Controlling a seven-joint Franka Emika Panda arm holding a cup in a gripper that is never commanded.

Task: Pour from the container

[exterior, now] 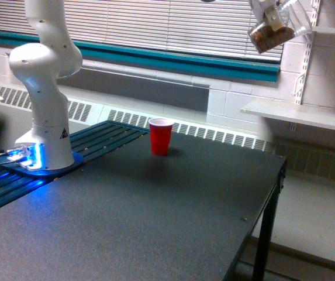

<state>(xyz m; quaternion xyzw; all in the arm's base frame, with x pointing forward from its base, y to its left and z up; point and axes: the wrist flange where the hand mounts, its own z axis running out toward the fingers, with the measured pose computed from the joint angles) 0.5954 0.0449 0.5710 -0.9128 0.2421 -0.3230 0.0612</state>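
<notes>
High in the exterior view's upper right, the container [274, 30], a small clear plastic cup, hangs tilted with brown material in its lower end. My gripper [270, 12] is shut on it, and only the fingers' lower part shows at the top edge. A red plastic cup [161, 136] stands upright on the dark table [155, 222], well below the container and toward the exterior view's left.
The white arm base [43, 117] stands at the table's left on a blue-lit plate. A slatted section [106, 136] lies beside it. The table's right edge [275, 181] drops to the floor. White wall shelves [307, 114] are at right.
</notes>
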